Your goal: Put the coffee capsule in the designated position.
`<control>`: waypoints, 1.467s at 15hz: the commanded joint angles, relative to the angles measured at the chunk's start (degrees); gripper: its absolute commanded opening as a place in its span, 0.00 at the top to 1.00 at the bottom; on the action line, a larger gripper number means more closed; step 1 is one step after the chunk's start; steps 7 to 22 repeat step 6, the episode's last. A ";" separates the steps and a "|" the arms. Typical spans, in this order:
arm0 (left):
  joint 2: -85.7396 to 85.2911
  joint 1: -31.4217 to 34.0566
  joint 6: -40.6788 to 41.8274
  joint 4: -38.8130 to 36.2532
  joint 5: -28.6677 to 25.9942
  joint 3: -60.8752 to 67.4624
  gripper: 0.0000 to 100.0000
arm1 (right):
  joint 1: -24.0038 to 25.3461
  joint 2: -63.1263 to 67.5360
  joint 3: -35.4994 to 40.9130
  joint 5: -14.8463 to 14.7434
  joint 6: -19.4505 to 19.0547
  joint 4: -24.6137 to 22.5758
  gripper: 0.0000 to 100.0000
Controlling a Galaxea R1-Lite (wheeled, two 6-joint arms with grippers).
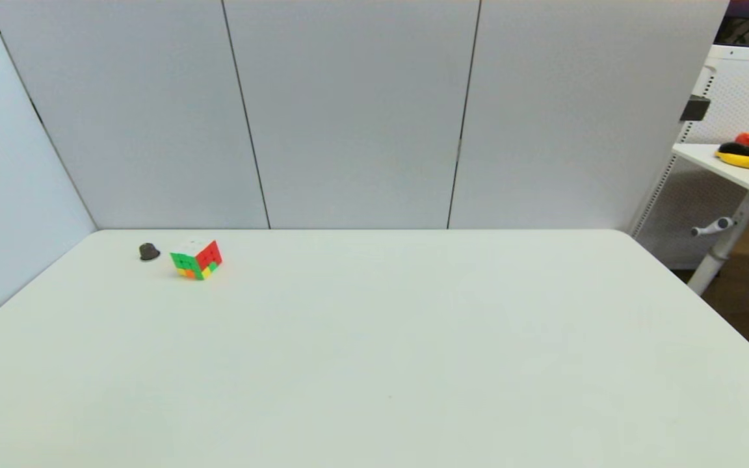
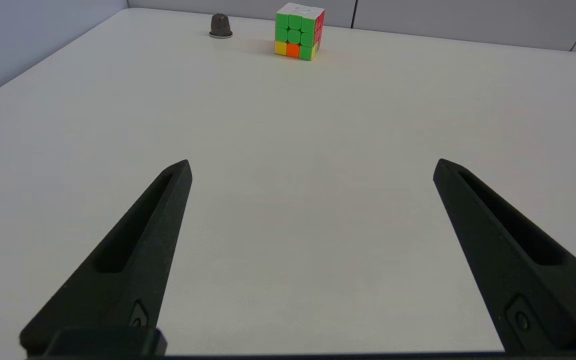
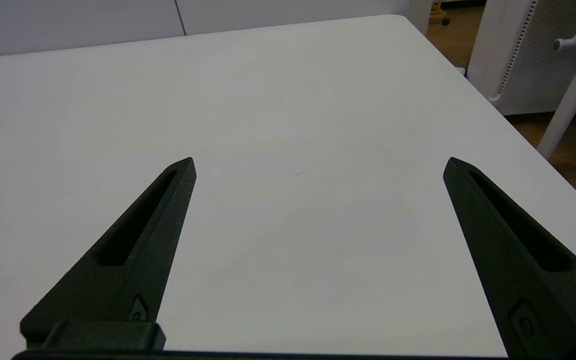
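Left wrist view: the left gripper [image 2: 312,167] stands at the lower edge of the frame with its two black fingers [image 2: 138,250] spread wide, holding nothing, over bare white table [image 2: 288,200]. Toward the top of the frame, well apart from the fingertips, the multicoloured puzzle cube [image 2: 299,31] sits upright; just beside it, to its left and not touching, the coffee capsule [image 2: 220,25] rests rim-down, dome up. Right wrist view: the right gripper [image 3: 319,166] is likewise fully spread and holds nothing; only tabletop lies between its fingers, with the table's far right corner at the upper right. Head view: neither arm appears. Both the capsule [image 1: 149,251] and the cube [image 1: 196,259] sit at the upper left of the tabletop, near the grey partition panels [image 1: 348,110].
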 commanded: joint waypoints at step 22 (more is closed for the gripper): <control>0.18 0.04 -0.01 -0.01 0.01 0.00 0.00 | 0.00 0.07 0.09 -0.07 0.51 -0.02 0.00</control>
